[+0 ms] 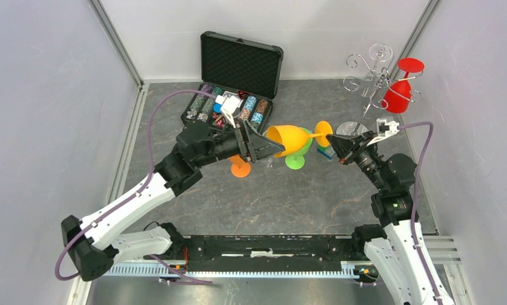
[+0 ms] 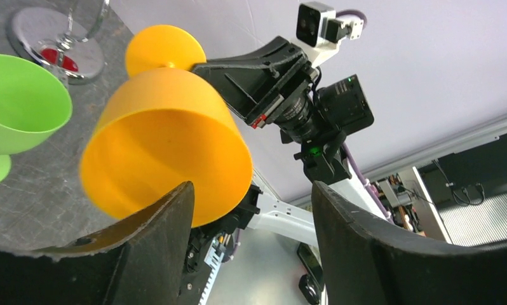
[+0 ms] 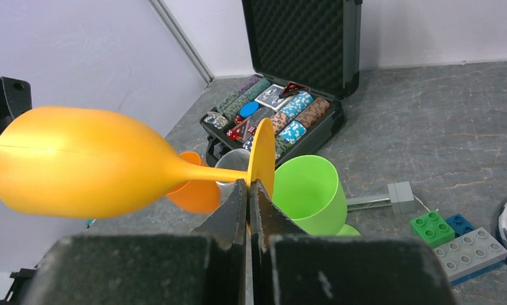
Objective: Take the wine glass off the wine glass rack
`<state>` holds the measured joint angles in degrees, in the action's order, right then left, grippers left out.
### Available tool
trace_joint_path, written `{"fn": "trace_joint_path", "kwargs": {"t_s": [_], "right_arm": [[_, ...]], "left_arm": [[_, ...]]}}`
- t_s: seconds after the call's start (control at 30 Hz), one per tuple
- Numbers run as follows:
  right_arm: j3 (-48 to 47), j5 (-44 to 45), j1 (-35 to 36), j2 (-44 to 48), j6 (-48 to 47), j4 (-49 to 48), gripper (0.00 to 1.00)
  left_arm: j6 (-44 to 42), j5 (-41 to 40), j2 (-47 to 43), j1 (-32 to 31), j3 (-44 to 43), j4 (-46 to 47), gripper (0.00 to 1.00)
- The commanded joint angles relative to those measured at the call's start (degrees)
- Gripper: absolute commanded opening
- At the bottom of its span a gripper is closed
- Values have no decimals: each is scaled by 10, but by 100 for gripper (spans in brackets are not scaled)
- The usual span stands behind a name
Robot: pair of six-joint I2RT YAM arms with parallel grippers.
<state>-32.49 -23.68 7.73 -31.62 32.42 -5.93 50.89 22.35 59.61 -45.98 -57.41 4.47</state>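
The chrome wire wine glass rack (image 1: 371, 76) stands at the back right, with a red wine glass (image 1: 398, 94) hanging upside down from its arms. Its disc base also shows in the left wrist view (image 2: 54, 41). My right gripper (image 1: 335, 147) (image 3: 248, 190) is shut on the foot of a yellow wine glass (image 1: 292, 138) (image 3: 79, 162) and holds it sideways above the table, away from the rack. My left gripper (image 1: 263, 147) (image 2: 251, 210) is open, one finger at the rim of the yellow glass's bowl (image 2: 168, 140). The rim is between its jaws.
A green glass (image 1: 300, 152) (image 3: 305, 190) and an orange glass (image 1: 240, 168) (image 3: 194, 190) stand under the yellow one. An open black case of chips (image 1: 238, 82) sits at the back. Toy bricks (image 3: 454, 235) lie near the rack base.
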Motion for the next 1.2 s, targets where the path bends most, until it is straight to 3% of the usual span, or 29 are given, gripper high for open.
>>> {"fn": "trace_joint_path", "kwargs": {"t_s": [0.0, 0.43, 0.57, 0.67, 0.73, 0.77, 0.9, 1.03, 1.17], "right_arm": [[0, -28, 2, -6, -21, -31, 0], [1, -22, 5, -16, -62, 5, 0], [0, -31, 6, -21, -63, 8, 0], [-2, -37, 6, -21, -62, 8, 0], [-5, -44, 6, -21, -64, 10, 0], [-7, -46, 6, -20, -66, 12, 3], [-11, -23, 6, -1, -88, 24, 48], [-29, -8, 6, 8, -106, 44, 64], [-40, -11, 6, 5, -112, 58, 83]], "left_arm": [[-18, 10, 35, -25, -39, 35, 69], [-90, -117, 72, -76, -70, -24, 39], [-102, -131, 79, -79, -73, -33, 24], [-113, -136, 82, -79, -75, -40, 5], [-122, -144, 80, -79, -78, -48, 2], [-128, -147, 78, -79, -80, -62, 2], [-142, -179, 65, -79, -111, -133, 2], [-186, -264, 44, -79, -141, -227, 2], [-224, -408, 28, -79, -181, -352, 2]]}}
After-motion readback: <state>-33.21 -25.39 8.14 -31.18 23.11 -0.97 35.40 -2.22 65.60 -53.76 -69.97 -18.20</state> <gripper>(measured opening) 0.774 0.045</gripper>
